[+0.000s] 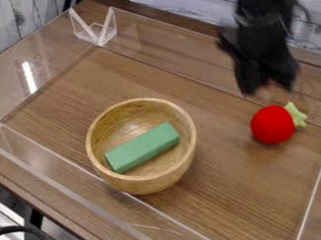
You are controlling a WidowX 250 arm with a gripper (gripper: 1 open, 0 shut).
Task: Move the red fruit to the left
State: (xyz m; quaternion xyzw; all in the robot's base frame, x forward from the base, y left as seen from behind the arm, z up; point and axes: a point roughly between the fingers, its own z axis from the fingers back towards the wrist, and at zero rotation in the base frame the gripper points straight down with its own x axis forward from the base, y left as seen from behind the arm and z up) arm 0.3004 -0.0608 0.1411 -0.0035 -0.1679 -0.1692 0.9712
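The fruit (272,124) is sitting on the right side of the table, showing a smooth, rounded, bright-red body, with its light-green leafy cap (296,113) pointing toward the upper right. The dark gripper (265,69) is hanging above it from the top of the view, its outline blurring; its jaws are standing together, with the fruit lying outside them. Across the table, nearer its left side, a round, pale wooden bowl (96,125) is holding a smooth green block (143,147), which is lying slantwise inside. The brown table (82,80) is showing wood grain and long seams. Toward the back left, a white, angular, open-framed object (95,27) is standing. Dark equipment (24,236) is filling the near left corner, with its details remaining unclear.
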